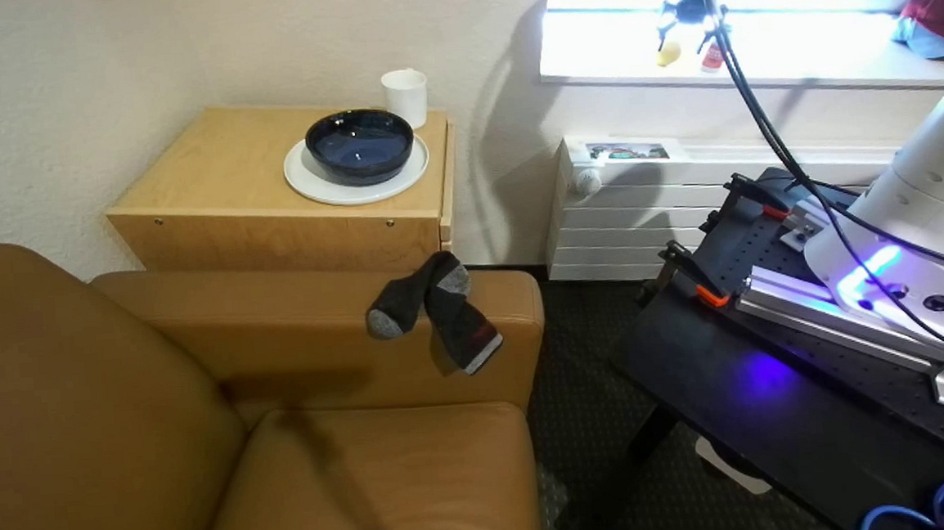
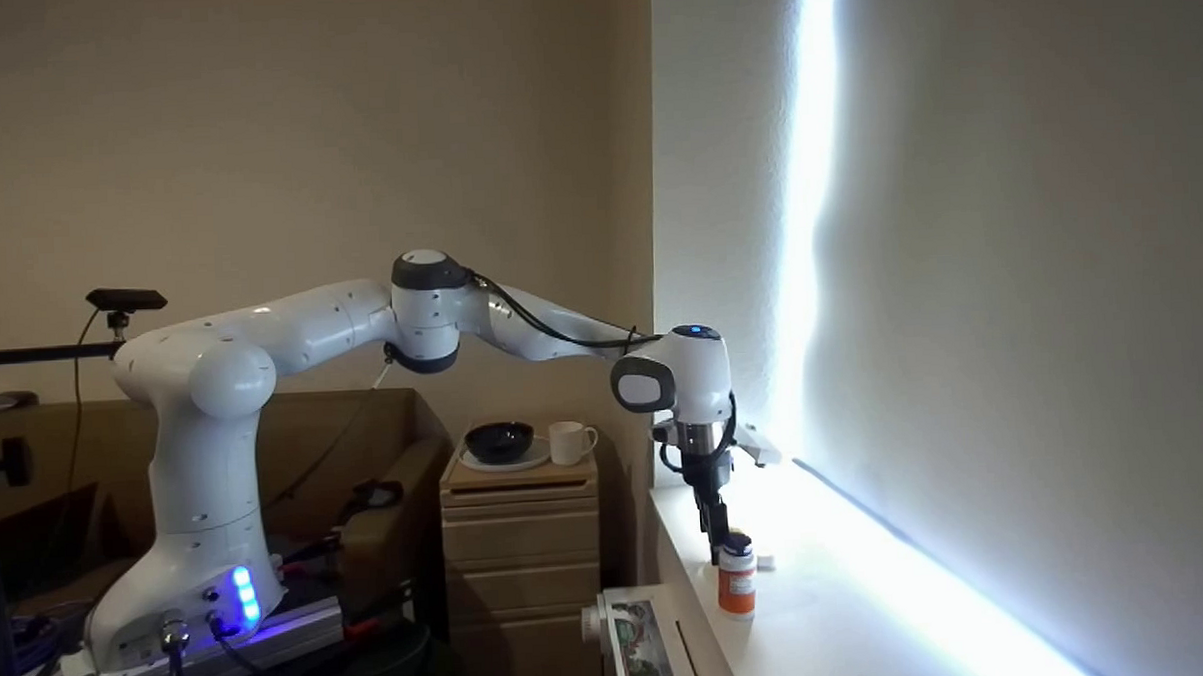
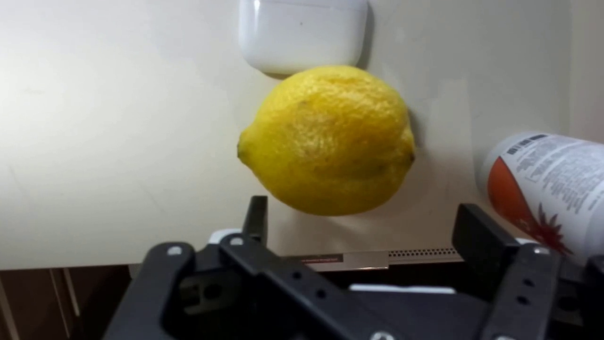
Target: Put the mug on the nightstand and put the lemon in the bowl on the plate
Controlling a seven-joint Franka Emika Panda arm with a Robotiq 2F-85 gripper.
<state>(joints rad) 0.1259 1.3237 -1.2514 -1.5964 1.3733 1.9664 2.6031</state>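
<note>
On the nightstand (image 1: 212,166) (image 2: 521,541), the white mug (image 1: 406,101) (image 2: 566,444) stands upright beside the plate (image 1: 303,177) in both exterior views. The dark blue bowl (image 1: 360,147) (image 2: 500,443) rests on that plate. The yellow lemon (image 3: 328,141) (image 1: 669,54) lies on its side on the white windowsill (image 3: 118,165). My gripper (image 3: 363,208) (image 2: 715,549) points down at the sill, open wide with nothing held. In the wrist view its fingertips appear just below the lemon, one toward each end; they do not touch it.
A white-and-orange bottle (image 3: 552,189) (image 2: 737,583) stands close to the gripper's right finger. A small white case (image 3: 302,38) lies right behind the lemon. A radiator (image 1: 625,223) sits below the sill. Dark socks (image 1: 442,308) hang over the sofa arm (image 1: 278,310).
</note>
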